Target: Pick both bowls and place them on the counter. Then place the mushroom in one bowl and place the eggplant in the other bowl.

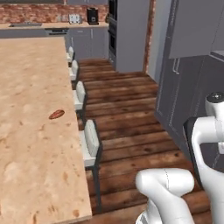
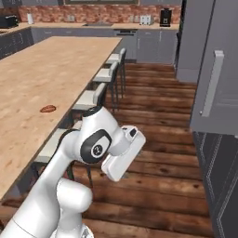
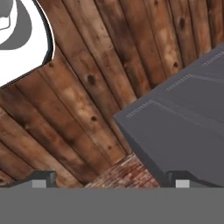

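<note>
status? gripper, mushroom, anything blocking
Gripper open, empty, fingers aimed at plank floor beside grey cabinet. Mushroom lying on counter, untouched. Stools line the counter edge nearest the arm.

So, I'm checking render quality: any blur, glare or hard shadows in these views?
Left base view: soft, even light, the mushroom slightly blurry on the counter, no glare. Right base view: similar, faint sheen on the arm. Hand view: floor planks coarse and soft; the open gripper casts no clear shadow.
</note>
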You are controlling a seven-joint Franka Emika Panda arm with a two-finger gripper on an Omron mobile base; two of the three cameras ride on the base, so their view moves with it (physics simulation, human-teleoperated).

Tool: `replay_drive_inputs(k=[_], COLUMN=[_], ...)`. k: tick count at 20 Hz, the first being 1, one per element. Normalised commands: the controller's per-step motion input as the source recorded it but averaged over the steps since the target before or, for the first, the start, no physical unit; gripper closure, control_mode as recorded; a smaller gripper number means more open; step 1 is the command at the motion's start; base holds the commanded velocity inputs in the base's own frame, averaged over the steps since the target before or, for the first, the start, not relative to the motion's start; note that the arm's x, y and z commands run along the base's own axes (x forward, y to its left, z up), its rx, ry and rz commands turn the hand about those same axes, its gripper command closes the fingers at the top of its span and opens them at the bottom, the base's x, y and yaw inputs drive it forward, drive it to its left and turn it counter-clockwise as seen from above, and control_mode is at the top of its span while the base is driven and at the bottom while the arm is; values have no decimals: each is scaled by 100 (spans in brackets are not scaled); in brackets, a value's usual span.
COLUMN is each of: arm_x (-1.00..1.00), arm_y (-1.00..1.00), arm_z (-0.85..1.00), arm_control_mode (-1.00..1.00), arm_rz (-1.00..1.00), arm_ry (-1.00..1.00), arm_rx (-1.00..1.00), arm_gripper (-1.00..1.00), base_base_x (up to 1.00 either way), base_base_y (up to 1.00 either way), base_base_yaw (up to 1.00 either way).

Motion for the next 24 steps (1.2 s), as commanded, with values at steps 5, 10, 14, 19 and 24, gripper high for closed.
replay_drive_inputs(k=[5, 10, 14, 19, 24], arm_x=[0, 0, 0, 0, 0], arm_y=[0, 0, 0, 0, 0], arm_z=[0, 0, 0, 0, 0], arm_control_mode=[100, 100, 100, 100, 100], arm_rz=[0, 0, 0, 0, 0], arm_ry=[0, 0, 0, 0, 0], arm_rx=[0, 0, 0, 0, 0], arm_gripper=[-100, -100, -100, -100, -100], base_base_x=[84, 77, 85, 100, 67], base_base_y=[-47, -91, -72, -18, -57], base_base_yaw=[13, 12, 1, -2, -11])
